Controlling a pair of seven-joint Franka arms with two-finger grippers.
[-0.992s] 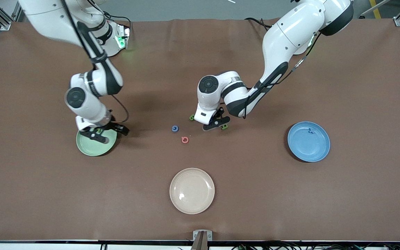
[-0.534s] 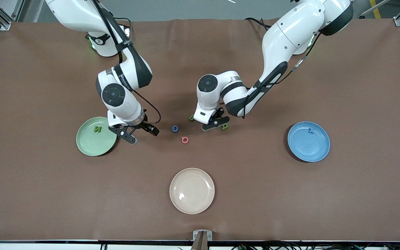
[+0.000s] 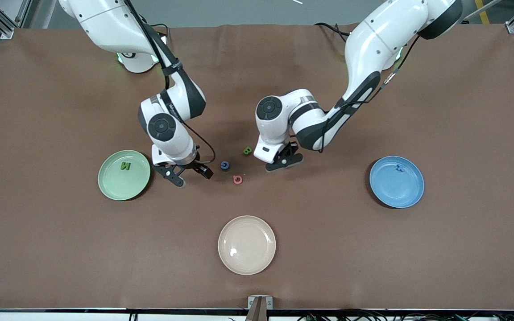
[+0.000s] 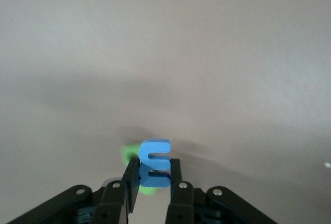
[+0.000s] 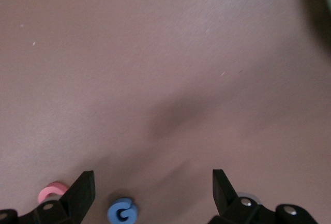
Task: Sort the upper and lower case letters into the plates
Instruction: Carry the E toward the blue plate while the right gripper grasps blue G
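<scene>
Front view: right claw (image 3: 188, 175) spread, over desk (image 3: 373, 249) between green plate (image 3: 109, 185) holding N (image 3: 125, 166) and blue G (image 3: 225, 165); pink letter (image 3: 237, 179), B (image 3: 247, 150) nearby; blue plate (image 3: 406, 194).
Left wrist view: left claw (image 4: 154, 177) clamped on blue m (image 4: 155, 160).
Right wrist view: fingers (image 5: 83, 193) wide apart, blue G (image 5: 122, 211) between.

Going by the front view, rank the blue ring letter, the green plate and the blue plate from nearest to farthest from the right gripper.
Measured from the right gripper, which is open:
1. Blue ring letter, just beside it at mid-table.
2. Green plate, toward the right arm's end.
3. Blue plate, at the left arm's end.
</scene>
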